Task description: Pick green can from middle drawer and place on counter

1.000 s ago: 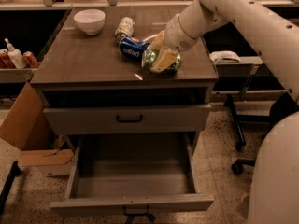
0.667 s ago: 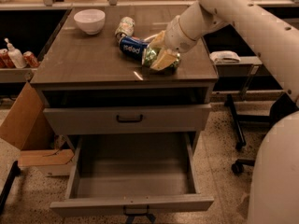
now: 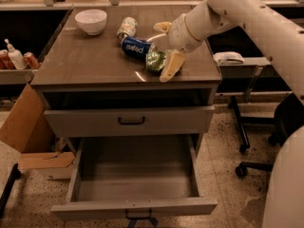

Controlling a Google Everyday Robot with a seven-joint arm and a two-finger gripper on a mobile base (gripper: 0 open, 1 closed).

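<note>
Cans on the table (image 3: pixel 85 61): three, with the green can (image 3: pixel 154 61) beside the pincer (image 3: pixel 162 52)

Three drink cans lie on their sides on the glossy grey-brown top. The green can is shiny, with a bumpy, dented body. A blue can (image 3: pixel 135 47) with white lettering lies just beside it, towards the back. A pale whitish can (image 3: pixel 127 27) lies further back still. One round white bowl (image 3: pixel 91 21) stands at the rear left, well apart from the cans.

One white, smooth-shelled arm (image 3: pixel 247 8) reaches in from the upper right. Its pincer hangs low over the right half of the table with its two cream fingers (image 3: pixel 172 65) spread wide. The nearer finger lies against the green can's right side, and the farther one stands clear above it. The pincer grips nothing.

Two drawers show in the grey metal cabinet below. One shut drawer (image 3: pixel 95 122) has a flat face and a single small dark handle (image 3: pixel 131 121). One open drawer (image 3: pixel 137 175) beneath it is pulled far out, wide and shallow, its flat grey floor showing.

One folded brown cardboard box (image 3: pixel 23 127) leans at the left.
</note>
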